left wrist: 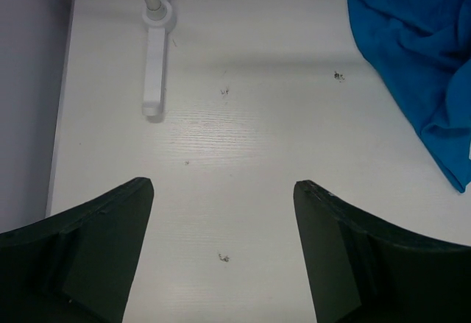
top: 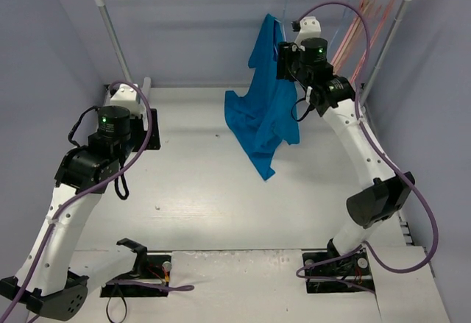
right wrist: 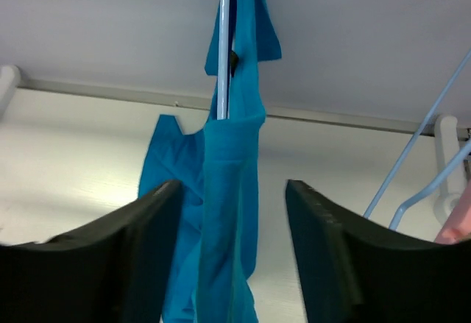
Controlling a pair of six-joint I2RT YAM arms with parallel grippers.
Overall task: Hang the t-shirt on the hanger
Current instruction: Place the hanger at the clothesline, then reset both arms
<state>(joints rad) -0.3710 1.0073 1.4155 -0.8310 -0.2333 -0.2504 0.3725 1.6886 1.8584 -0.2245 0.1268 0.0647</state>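
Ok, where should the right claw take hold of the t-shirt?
Likely the narrow bunched strip of the t-shirt just below the hanger, straight ahead of the right claw: it hangs vertical between the open fingers, while lower down it spreads on the table.

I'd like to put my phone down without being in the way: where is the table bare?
Widest bare patch: the table middle, between the left arm and the draped t-shirt. A narrower strip runs in front of the t-shirt's hem toward the right arm. The back right is crowded: t-shirt, right arm and pink hangers bunch together there.
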